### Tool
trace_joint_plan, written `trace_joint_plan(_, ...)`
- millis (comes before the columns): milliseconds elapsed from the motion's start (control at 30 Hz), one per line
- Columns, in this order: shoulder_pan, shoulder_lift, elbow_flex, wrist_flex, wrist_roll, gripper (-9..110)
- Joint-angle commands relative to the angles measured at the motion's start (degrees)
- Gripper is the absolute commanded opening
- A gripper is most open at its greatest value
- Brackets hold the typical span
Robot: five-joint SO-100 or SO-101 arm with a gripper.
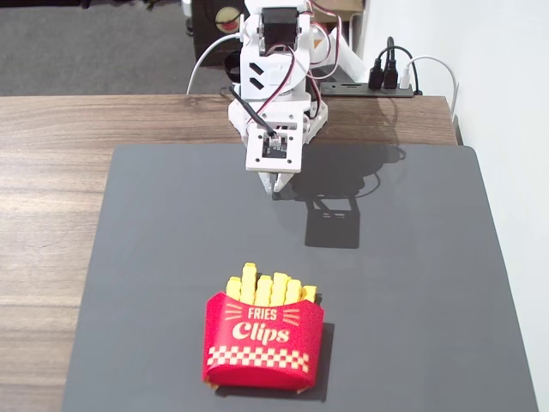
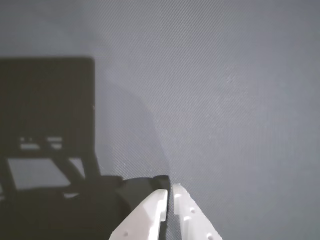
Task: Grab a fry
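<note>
Nearest the fixed camera, the red carton (image 1: 263,342) marked "Fries Clips" lay flat on its back on the grey mat (image 1: 429,283), towards its front edge, and a row of yellow fries stuck out of its open top. The tallest of them, the fry (image 1: 249,282) at the left of the row in that view, was in its place among the others, and nothing touched it. None of the sticks lay loose on the mat, so as far as the pictures showed, no fry had been taken out. Beyond the carton came a wide stretch of bare mat, crossed only by the arm's dark shadow. Farther back the gripper (image 1: 277,183) hung low over the rear part of the mat, pointed down, well apart from the carton. In the wrist view its two white fingertips (image 2: 186,207) came together almost to a point with only a thin slit between them, closed on nothing, and below them there was only grey mat and shadow; no carton or fry showed there. Behind it the white arm (image 1: 273,69) rose from the far edge of the wooden desk (image 1: 51,172). By this reckoning the task had hardly begun: the reach to the carton, the opening of the gripper, the closing on one fry and the lift all remained.
</note>
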Motion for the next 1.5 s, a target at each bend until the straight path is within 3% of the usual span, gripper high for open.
trace_joint_plan(0,0.18,-5.98,-5.27,-0.79,0.62,1)
trace_joint_plan(333,3.69,-24.61,-19.86,-0.79,0.18,1)
trace_joint_plan(667,7.12,-41.13,-26.81,-10.02,-2.2,1)
trace_joint_plan(900,8.79,-53.79,-33.31,-16.61,-4.39,13)
trace_joint_plan(1467,10.99,-74.36,-47.11,-23.64,-7.47,22)
